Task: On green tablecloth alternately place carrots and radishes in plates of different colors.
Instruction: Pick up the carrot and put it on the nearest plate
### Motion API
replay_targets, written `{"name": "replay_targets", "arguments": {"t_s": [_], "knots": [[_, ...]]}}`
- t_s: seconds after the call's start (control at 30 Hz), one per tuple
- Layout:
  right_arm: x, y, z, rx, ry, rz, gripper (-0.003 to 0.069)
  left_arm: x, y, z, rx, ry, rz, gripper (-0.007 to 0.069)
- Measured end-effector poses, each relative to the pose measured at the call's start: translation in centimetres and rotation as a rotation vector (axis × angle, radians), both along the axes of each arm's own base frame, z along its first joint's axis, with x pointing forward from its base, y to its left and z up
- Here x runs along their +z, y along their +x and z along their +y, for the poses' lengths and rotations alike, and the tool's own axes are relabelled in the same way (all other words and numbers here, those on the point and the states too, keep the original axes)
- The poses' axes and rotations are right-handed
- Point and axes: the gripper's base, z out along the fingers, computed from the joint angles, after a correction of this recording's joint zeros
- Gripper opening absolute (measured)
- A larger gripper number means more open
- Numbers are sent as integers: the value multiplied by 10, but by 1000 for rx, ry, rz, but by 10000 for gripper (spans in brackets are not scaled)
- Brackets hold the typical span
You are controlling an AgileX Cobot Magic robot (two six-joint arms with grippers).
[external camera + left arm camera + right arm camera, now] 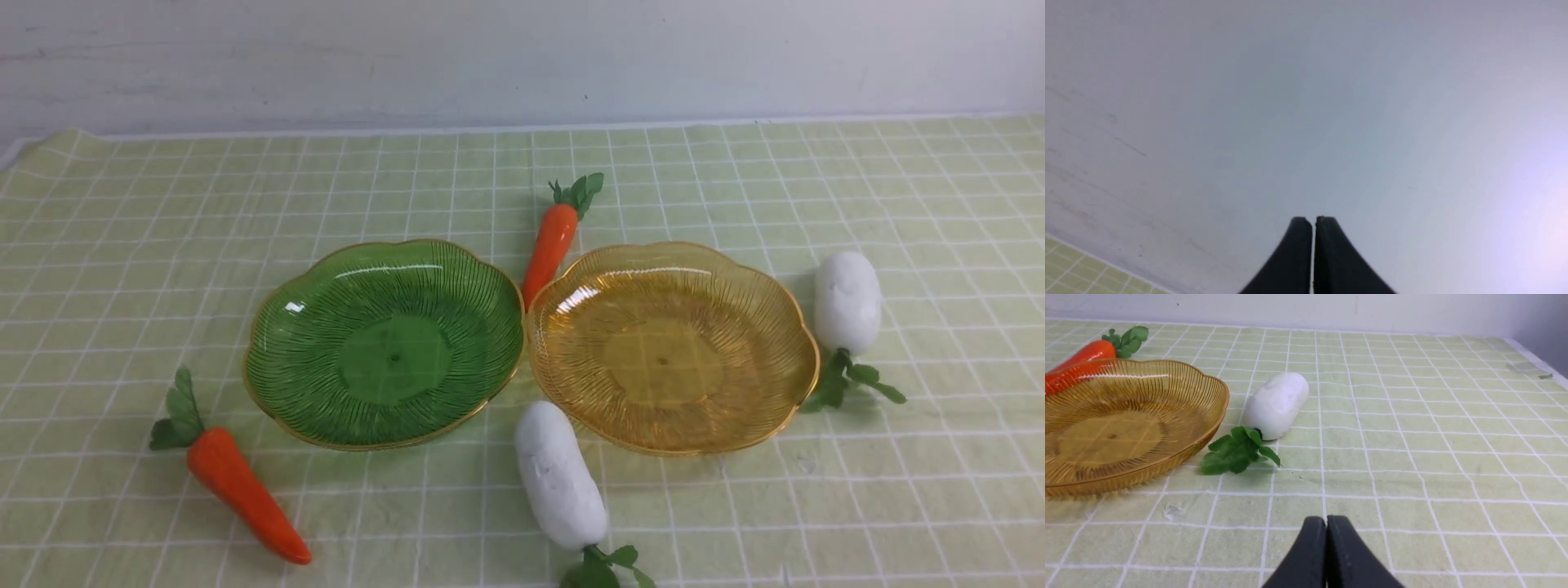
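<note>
Left claw (1313, 220), right claw (1326, 519): both pinched closed, empty. Green plate (384, 343), amber plate (671, 347): ribbed, scalloped, translucent, gold-rimmed. Carrots (245, 494) glossy; radishes (559, 478) matte, dimpled.

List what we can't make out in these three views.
Front view: neither arm shows; the near radish has its leaves cut by the bottom edge.
Left wrist view: the left gripper faces the wall; only a corner of the green tablecloth shows, no plates or vegetables.
Right wrist view: the far carrot sits partly behind the amber plate; both are cut by the frame edge.
</note>
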Motion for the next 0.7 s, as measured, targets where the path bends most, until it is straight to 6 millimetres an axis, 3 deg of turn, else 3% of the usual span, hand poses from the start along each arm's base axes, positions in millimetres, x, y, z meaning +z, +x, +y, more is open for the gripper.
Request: {"name": "replay_targets", "arguments": {"t_s": [0.1,0.17,0.3,0.4,0.5,0.57,0.7], "knots": [[0,0,0,0,0,0,-15,35,12,-11,-65,135,99,-8],[0,0,0,0,-1,0,-15,69,31,-24,-171,265,222,-8],[1,0,1,5,6,-18,-15,91,79,-42,-356,395,498,-8],[4,2,3,20,83,-82,-15,85,106,-49,-444,463,682,-8],[21,2,7,49,322,-265,-15,54,149,-49,-482,515,968,-8],[32,1,7,63,477,-384,-15,27,166,-44,-455,518,1160,-8],[42,-1,5,77,570,-500,-15,-9,174,-34,-352,455,1401,-8]]}}
